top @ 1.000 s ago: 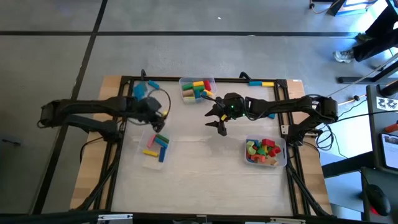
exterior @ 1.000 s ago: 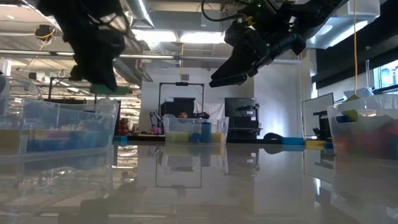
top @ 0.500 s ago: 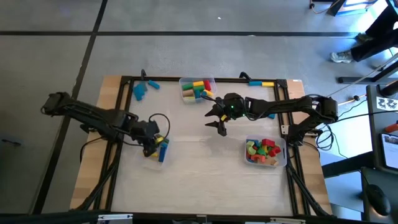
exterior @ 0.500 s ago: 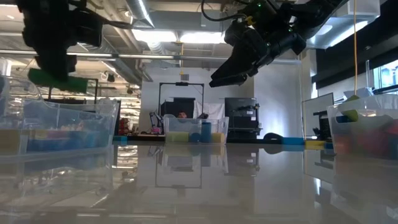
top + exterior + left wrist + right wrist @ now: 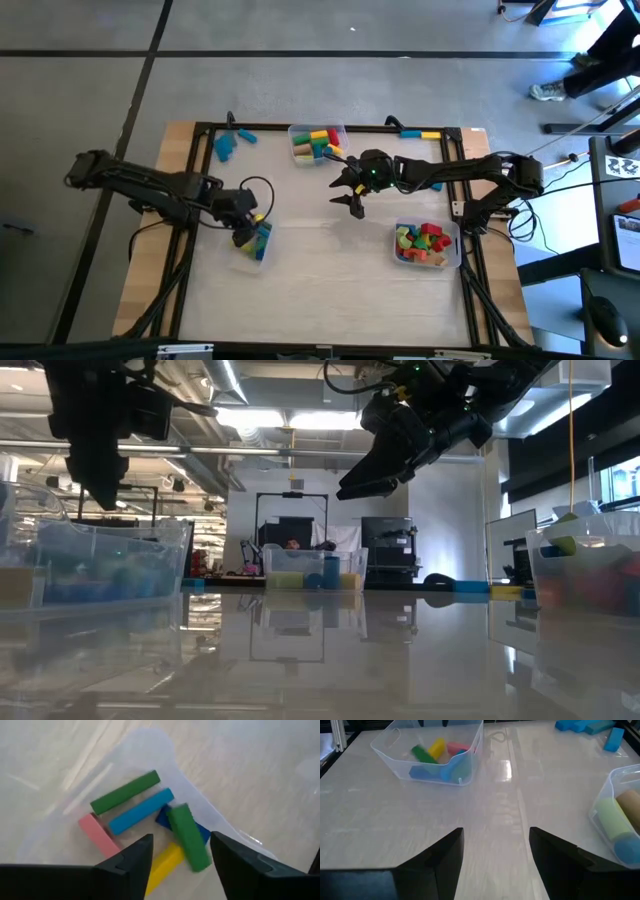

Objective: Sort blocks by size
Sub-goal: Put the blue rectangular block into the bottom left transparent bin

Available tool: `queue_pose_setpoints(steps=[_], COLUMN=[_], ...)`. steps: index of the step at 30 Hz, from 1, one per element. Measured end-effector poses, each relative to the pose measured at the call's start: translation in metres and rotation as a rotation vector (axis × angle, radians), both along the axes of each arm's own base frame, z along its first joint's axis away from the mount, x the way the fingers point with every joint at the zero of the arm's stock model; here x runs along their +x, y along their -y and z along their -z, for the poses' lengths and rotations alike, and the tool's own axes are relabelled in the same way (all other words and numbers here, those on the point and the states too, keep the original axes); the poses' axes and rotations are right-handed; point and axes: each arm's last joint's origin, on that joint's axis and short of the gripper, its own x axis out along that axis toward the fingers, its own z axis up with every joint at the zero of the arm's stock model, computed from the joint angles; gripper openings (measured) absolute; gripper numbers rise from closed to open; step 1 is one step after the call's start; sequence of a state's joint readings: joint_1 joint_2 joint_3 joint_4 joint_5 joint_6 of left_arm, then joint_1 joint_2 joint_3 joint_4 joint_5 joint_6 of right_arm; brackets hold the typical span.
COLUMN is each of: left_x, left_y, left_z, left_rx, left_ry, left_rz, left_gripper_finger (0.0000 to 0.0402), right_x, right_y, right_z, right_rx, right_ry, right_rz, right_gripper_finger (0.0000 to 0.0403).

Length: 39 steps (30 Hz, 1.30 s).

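Left gripper (image 5: 177, 855) hangs parted and empty over a clear bin (image 5: 150, 745) of long blocks (image 5: 141, 810).
From above, its arm hides some bars; right gripper (image 5: 352, 200) waits mid-table, fingers apart.

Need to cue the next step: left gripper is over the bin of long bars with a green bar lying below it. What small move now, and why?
Probably lift the left gripper straight up. Its fingers are open and empty, and the green bar lies in the bin atop the other bars.
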<state>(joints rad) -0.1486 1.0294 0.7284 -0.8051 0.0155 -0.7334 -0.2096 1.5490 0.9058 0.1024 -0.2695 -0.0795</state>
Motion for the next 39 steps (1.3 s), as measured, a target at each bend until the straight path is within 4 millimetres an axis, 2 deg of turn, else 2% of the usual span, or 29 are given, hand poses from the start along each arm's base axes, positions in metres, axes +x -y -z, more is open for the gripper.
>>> queue_pose_setpoints(steps=[7, 14, 19, 26, 32, 39], left_x=[0.003, 0.006, 0.006, 0.001, -0.008, -0.014], left_y=[-0.016, -0.041, -0.062, -0.092, -0.115, -0.137], left_z=[-0.001, -0.003, -0.005, -0.009, -0.010, -0.006], left_rx=[0.053, 0.200, 0.336, 0.521, 0.531, 0.544], left_ry=[0.022, 0.057, 0.065, 0.052, 0.030, -0.018], left_rz=[-0.011, -0.067, -0.179, -0.443, -0.613, -0.701], left_gripper_finger=[0.0205, 0.0205, 0.0205, 0.0205, 0.0205, 0.0205], right_x=[0.000, 0.000, 0.000, 0.000, 0.000, 0.000], right_y=[0.000, 0.000, 0.000, 0.000, 0.000, 0.000], right_z=[0.000, 0.000, 0.000, 0.000, 0.000, 0.000], right_rx=[0.000, 0.000, 0.000, -0.001, -0.001, 0.000], right_ry=[0.001, 0.001, 0.001, 0.001, 0.001, 0.001], right_rz=[0.000, -0.001, -0.001, -0.001, 0.000, -0.001], right_gripper_finger=[0.0225, 0.0225, 0.0225, 0.0225, 0.0225, 0.0225])
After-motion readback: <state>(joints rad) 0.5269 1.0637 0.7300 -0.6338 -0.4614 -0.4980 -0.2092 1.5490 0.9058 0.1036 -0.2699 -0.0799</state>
